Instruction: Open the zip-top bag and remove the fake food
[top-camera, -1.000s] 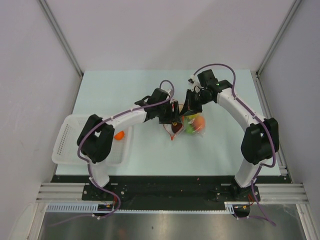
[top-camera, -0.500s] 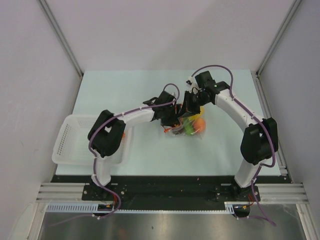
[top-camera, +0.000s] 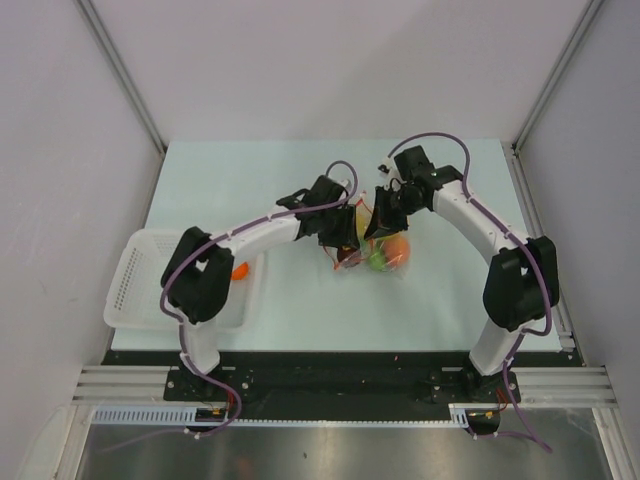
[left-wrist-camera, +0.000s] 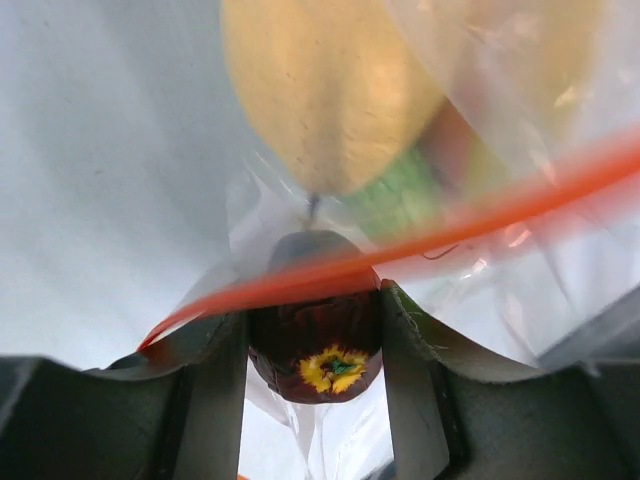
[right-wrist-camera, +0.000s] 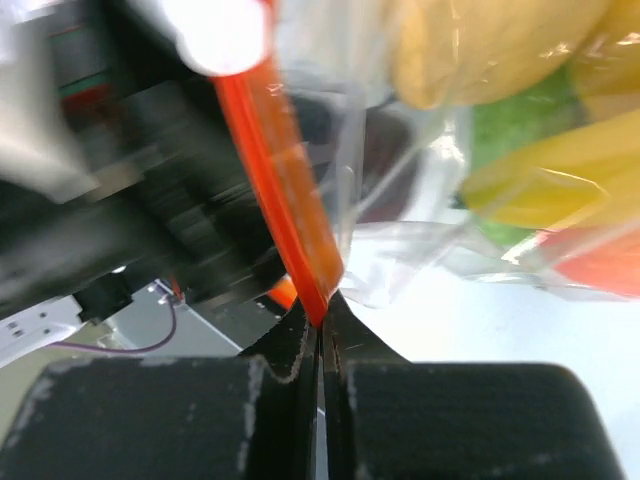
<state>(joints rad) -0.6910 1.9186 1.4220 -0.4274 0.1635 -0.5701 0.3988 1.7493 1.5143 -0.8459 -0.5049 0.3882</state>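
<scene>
The zip-top bag (top-camera: 385, 250) lies mid-table, clear, with its red-orange zip strip (right-wrist-camera: 285, 190) pulled apart at the mouth. My right gripper (right-wrist-camera: 322, 315) is shut on that strip, holding one lip of the bag up (top-camera: 378, 228). My left gripper (left-wrist-camera: 312, 305) reaches into the mouth under the other strip (left-wrist-camera: 330, 270) and is shut on a dark purple fruit (left-wrist-camera: 315, 345) with a yellow star end. Inside the bag sit more fake food: a peach piece (left-wrist-camera: 325, 90), a green one (right-wrist-camera: 520, 120), a yellow banana (right-wrist-camera: 560, 170) and an orange one (top-camera: 397, 246).
A white mesh basket (top-camera: 140, 290) stands at the table's left front edge with an orange fruit (top-camera: 239, 270) in it. Both arms meet over the bag, elbows spread to the sides. Grey walls enclose the table on three sides.
My left gripper has pushed right into the bag's mouth and narrowed around the dark purple fruit. The right gripper kept its hold on the zip strip, shifting only slightly.
</scene>
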